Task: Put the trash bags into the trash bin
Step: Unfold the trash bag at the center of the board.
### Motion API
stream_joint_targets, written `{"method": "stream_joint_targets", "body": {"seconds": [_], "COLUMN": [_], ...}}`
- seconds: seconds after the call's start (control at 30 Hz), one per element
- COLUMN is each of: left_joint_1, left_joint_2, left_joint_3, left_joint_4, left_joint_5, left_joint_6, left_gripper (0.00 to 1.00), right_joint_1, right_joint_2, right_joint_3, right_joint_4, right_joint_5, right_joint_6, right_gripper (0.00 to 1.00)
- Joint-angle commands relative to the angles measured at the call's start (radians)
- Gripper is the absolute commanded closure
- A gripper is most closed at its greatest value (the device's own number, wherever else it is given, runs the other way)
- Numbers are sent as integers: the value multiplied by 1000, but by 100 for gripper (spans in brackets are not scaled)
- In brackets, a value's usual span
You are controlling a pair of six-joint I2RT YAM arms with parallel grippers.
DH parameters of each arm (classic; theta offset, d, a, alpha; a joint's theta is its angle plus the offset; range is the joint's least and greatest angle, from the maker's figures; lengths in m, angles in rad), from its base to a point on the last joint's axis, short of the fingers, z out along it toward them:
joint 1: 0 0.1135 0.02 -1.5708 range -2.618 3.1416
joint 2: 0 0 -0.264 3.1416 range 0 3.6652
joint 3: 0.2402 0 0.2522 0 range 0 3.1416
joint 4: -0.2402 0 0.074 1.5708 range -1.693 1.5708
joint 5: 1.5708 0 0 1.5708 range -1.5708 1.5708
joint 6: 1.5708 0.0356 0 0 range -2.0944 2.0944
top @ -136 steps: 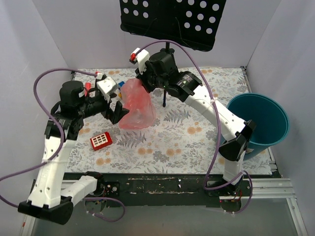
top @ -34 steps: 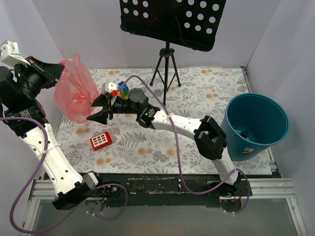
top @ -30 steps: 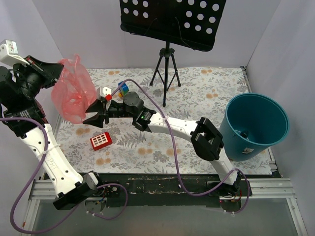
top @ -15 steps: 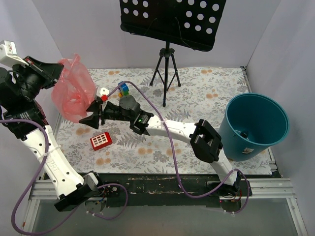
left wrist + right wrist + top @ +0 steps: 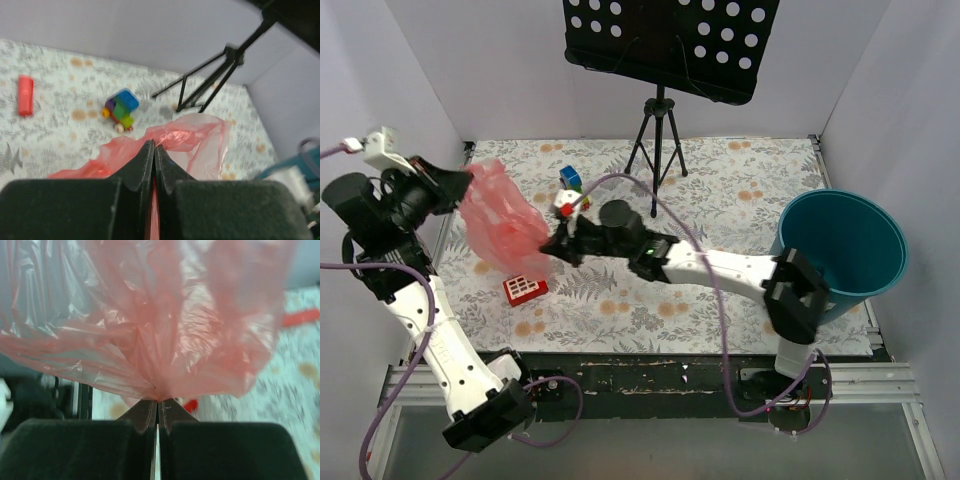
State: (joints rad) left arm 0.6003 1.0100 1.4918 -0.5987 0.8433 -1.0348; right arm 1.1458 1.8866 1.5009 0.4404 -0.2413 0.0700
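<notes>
The trash bag point(image 5: 503, 222), thin crinkly pink-red film, hangs stretched between both grippers above the left of the mat. My left gripper point(image 5: 461, 181) is shut on its upper edge; in the left wrist view the film point(image 5: 196, 136) runs between the closed fingers point(image 5: 141, 159). My right gripper point(image 5: 553, 247) is shut on the bag's lower right part; in the right wrist view the film point(image 5: 150, 315) gathers into the closed jaw tips point(image 5: 158, 403). The trash bin point(image 5: 848, 250), a round teal bucket, stands at the far right, apart from both grippers.
A small red block with white squares point(image 5: 525, 288) lies under the bag. A coloured toy point(image 5: 570, 178) and a black tripod point(image 5: 658, 140) under a music stand are behind. A red cylinder point(image 5: 25, 95) lies on the floral mat point(image 5: 720, 200).
The right gripper was open beside the bag; now it is shut on the bag's lower part. The left arm has come down and to the right with the bag.
</notes>
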Motion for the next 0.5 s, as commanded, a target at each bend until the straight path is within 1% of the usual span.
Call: {"method": "stream_joint_targets", "body": {"seconds": [0.0, 0.07, 0.1, 0.17, 0.2, 0.27, 0.33, 0.37, 0.4, 0.43, 0.47], "left_joint_1": [6, 6, 6, 6, -5, -63, -134, -161, -190, -204, -206], "left_joint_2": [-27, -16, -8, 22, 36, 19, -2, -1, 12, 34, 82], "left_joint_3": [-183, -197, -189, -145, -131, -130, -152, -177, -215, -246, -274], "left_joint_4": [-203, -411, -493, -718, -786, -786, -774, -723, -622, -546, -511], "left_joint_5": [109, 134, 149, 219, 256, 255, 292, 292, 255, 185, 142], "left_joint_6": [413, 639, 783, 1029, 1076, 1043, 1047, 957, 815, 651, 553], "left_gripper": [100, 100, 100, 100, 100, 100, 100, 100, 100, 100, 100], "right_joint_1": [-129, -190, -231, -285, -308, -342, -357, -359, -359, -359, -360], "right_joint_2": [-329, -449, -510, -607, -639, -684, -681, -663, -634, -582, -525], "right_joint_3": [-217, -295, -329, -382, -396, -406, -403, -395, -378, -351, -302], "right_joint_4": [-217, -369, -420, -520, -552, -604, -629, -625, -612, -603, -603], "right_joint_5": [-97, -147, -173, -191, -199, -191, -199, -199, -199, -191, -184], "right_joint_6": [-123, -195, -226, -253, -253, -233, -237, -240, -237, -227, -220], "right_gripper": [99, 99, 99, 99, 99, 99, 99, 99, 99, 99, 99]}}
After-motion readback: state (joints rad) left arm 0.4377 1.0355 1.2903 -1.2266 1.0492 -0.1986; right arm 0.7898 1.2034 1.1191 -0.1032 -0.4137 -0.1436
